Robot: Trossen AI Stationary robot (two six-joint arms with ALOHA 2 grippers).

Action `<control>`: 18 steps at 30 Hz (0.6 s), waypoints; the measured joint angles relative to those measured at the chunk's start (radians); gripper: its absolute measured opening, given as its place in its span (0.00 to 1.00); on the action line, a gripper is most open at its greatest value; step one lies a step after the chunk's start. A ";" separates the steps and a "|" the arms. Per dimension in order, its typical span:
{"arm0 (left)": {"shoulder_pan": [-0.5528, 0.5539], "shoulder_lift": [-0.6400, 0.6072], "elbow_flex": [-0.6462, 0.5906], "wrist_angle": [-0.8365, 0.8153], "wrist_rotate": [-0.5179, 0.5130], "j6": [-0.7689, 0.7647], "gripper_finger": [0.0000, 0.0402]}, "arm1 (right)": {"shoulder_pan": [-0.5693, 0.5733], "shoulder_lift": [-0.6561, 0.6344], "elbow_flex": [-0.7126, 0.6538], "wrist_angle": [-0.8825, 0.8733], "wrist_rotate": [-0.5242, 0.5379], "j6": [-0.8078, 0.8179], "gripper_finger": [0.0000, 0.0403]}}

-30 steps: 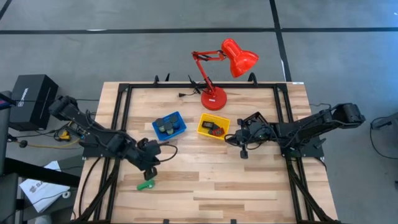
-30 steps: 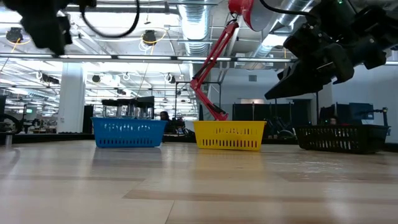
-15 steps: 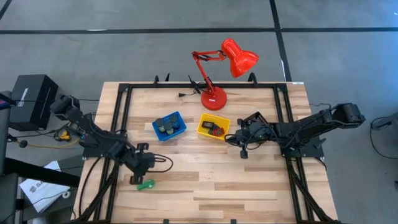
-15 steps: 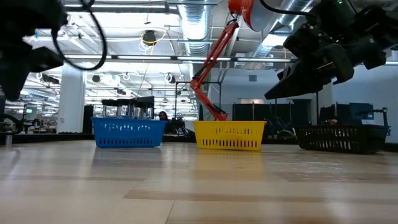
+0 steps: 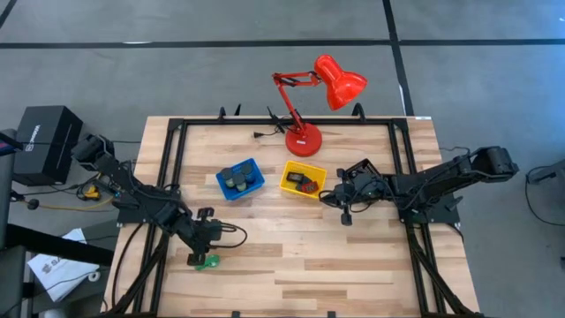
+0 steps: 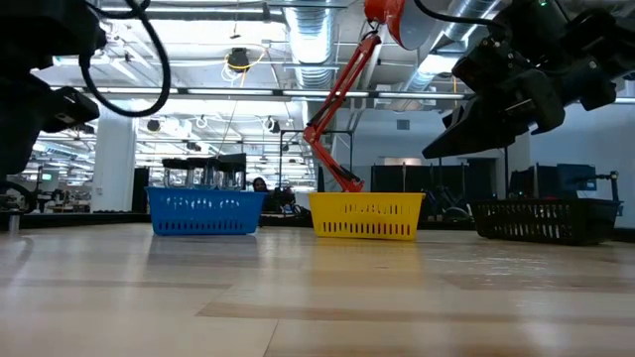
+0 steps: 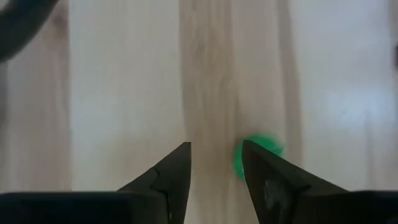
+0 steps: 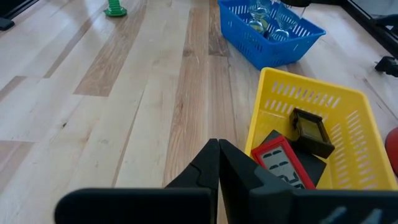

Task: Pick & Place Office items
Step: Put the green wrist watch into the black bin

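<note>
The green clip (image 5: 208, 261) lies flat on the wood near the table's left near part. My left gripper (image 5: 201, 251) hangs just above it, open. In the left wrist view the green clip (image 7: 261, 152) shows beside and partly behind one finger (image 7: 261, 174), mostly outside the gap of my left gripper (image 7: 216, 149). My right gripper (image 5: 332, 200) is shut and hovers right of the yellow tray (image 5: 288, 180), empty. The yellow tray (image 8: 311, 93) holds a red rectangle (image 8: 280, 160) and black blocks (image 8: 311, 130). The blue tray (image 5: 221, 180) holds clear jars with dark lids.
A big red desk lamp (image 5: 305, 140) stands at the far edge behind the two trays. Black frame rails (image 5: 168, 159) run along the table's left and right sides. Bare wood stretches across the near half of the table (image 5: 335, 265). The far green clip (image 8: 115, 7) also shows in the right wrist view.
My left gripper has moved toward the table's left edge, then toward the near edge and down, closing in on the green clip. The clip has stayed where it lay.
</note>
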 joint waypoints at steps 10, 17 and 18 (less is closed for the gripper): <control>-0.027 0.000 -0.011 0.065 0.090 -0.156 0.33 | 0.000 0.000 0.000 -0.003 0.000 0.000 0.00; -0.071 0.000 -0.011 0.065 0.149 -0.431 0.32 | 0.000 0.000 0.000 -0.004 0.000 0.000 0.00; -0.077 0.004 -0.011 0.065 0.150 -0.454 0.32 | 0.000 0.000 0.000 -0.004 0.000 0.000 0.00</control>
